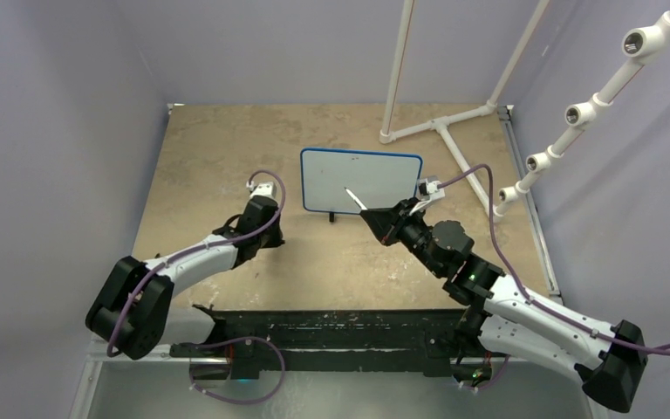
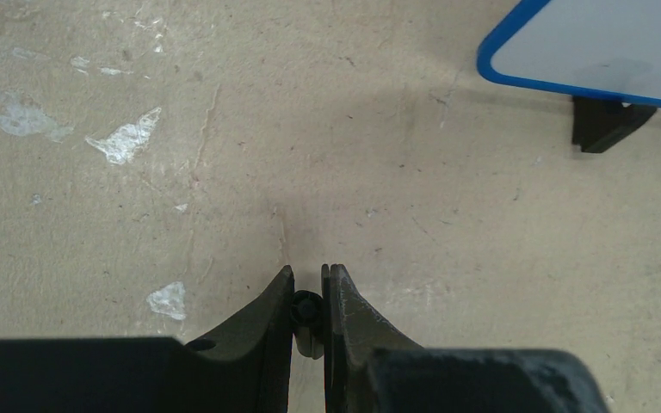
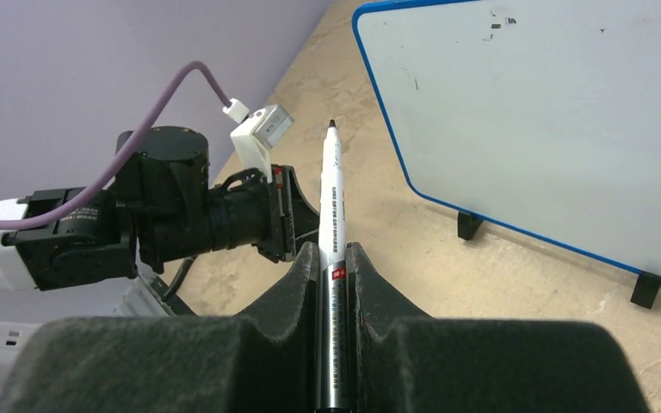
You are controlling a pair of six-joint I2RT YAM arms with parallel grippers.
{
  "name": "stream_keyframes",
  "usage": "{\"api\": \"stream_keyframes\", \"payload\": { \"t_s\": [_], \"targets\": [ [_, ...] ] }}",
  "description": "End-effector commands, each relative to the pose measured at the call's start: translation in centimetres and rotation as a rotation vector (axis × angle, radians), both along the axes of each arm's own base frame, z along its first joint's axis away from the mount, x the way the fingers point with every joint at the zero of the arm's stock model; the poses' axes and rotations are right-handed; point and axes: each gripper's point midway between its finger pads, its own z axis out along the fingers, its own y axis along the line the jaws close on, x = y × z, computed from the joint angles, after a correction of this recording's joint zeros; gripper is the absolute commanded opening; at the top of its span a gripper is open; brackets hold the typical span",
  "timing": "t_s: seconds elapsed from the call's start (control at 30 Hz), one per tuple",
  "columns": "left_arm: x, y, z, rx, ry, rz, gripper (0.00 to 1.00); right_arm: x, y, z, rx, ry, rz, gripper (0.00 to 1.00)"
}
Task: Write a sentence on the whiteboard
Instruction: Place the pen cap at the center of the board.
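The whiteboard (image 1: 362,179) stands upright on its black feet (image 3: 469,225) near the middle of the bench (image 1: 218,148), toward the far side. Its blue rim is intact and its face is almost blank, w/ only a few tiny black specks (image 3: 491,30) near one edge in the right wrist view.

The right end effector (image 3: 333,254) is clamped narrow on a white marker (image 3: 331,206), w/ the barrel lying straight along the gap btwn the fingers and the dark tip pointing out ahead. From the top view the marker (image 1: 354,198) overlaps the board's lower face. In the wrist view the tip sits just beside the board's rounded corner and does not touch it.

The left end effector (image 2: 310,280) hangs low over bare bench, left of the board and apart from it. Its fingers are nearly together, w/ a small black piece (image 2: 307,310) pinched btwn them. One board foot (image 2: 602,125) shows at upper right in that view.

A white pipe frame (image 1: 440,122) stands behind the board at the bench's far right.
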Motion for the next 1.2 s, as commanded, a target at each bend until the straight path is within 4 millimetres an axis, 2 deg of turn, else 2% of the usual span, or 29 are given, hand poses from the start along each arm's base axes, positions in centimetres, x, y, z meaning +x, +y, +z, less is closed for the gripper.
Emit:
{"api": "stream_keyframes", "payload": {
  "t_s": [0.0,0.2,0.37,0.4,0.63,0.7,0.8,0.9,0.97,1.17],
  "targets": [
    [1.0,0.0,-0.1,0.008,0.014,-0.028,0.0,0.4,-0.4,0.1,-0.014,-0.014,-0.03,0.0],
    [0.6,0.8,-1.8,0.038,0.054,0.003,0.07,0.4,-0.6,0.5,-0.01,-0.022,-0.035,0.0],
    [0.6,0.7,-1.5,0.035,0.048,-0.001,0.18,0.2,-0.9,0.7,-0.001,-0.024,-0.037,0.0],
    [0.6,0.8,-1.0,0.032,0.034,0.003,0.32,0.0,-1.2,0.6,-0.004,-0.021,-0.04,0.0],
    [1.2,1.4,2.2,0.03,-0.045,0.027,0.61,0.0,-2.0,0.5,-0.015,-0.012,-0.067,0.0],
    [1.4,1.3,3.3,0.026,-0.068,0.018,0.66,0.0,-2.2,0.7,-0.014,-0.014,-0.075,0.0],
    [1.6,0.9,5.3,0.008,-0.115,-0.011,0.67,-0.1,-2.4,0.7,-0.013,-0.016,-0.078,0.0],
    [1.4,-0.7,7.5,-0.018,-0.186,-0.064,0.68,0.0,-2.4,0.7,-0.013,-0.016,-0.083,0.0],
    [0.8,-3.0,8.6,-0.04,-0.223,-0.111,0.67,0.0,-2.4,0.5,-0.016,-0.014,-0.086,0.0],
    [0.5,-8.5,8.7,-0.163,-0.246,-0.164,0.63,0.2,-2.2,0.7,-0.012,-0.019,-0.085,0.0]
  ]
}}
